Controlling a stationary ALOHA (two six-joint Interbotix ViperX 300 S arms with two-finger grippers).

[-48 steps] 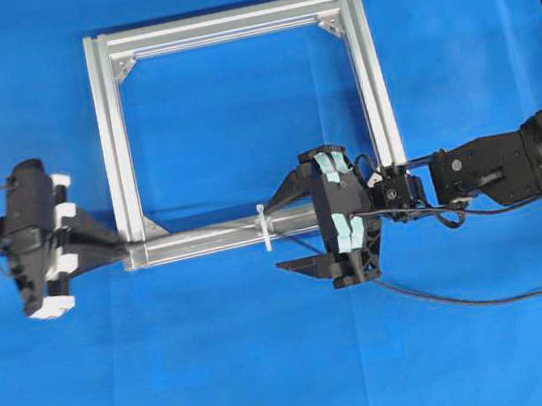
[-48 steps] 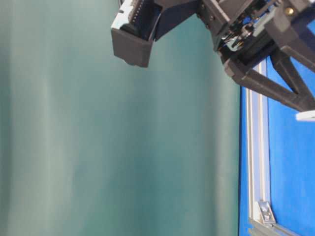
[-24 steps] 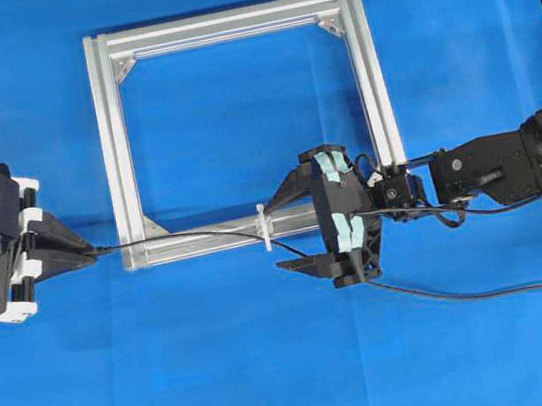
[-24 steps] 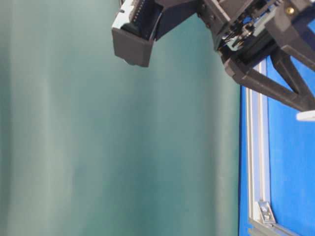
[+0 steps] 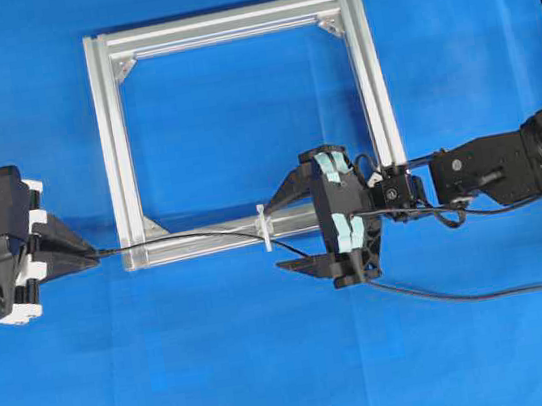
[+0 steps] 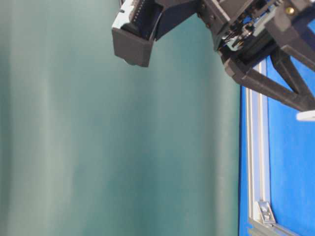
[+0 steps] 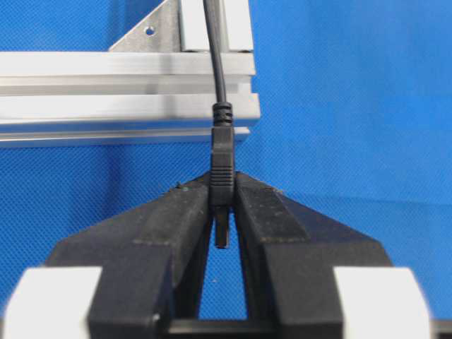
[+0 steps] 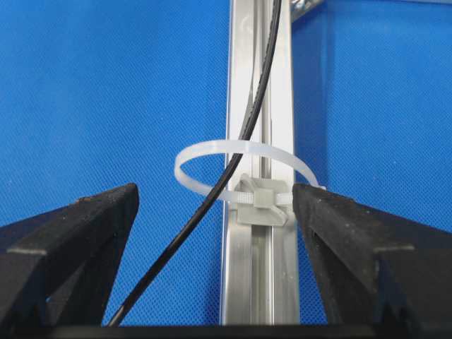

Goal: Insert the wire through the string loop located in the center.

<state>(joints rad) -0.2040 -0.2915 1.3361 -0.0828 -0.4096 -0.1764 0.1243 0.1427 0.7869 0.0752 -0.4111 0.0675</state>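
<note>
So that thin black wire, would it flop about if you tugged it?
Probably floppy: the wire sags in loose curves along the frame bar. It looks light, running freely through the string loop. Its plug seems stiffer, staying straight between the left end effector fingers.

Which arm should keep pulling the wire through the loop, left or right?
Left. The left gripper pinches the wire's plug, already past the string loop; the right gripper stands open beside the loop, holding nothing.
</note>
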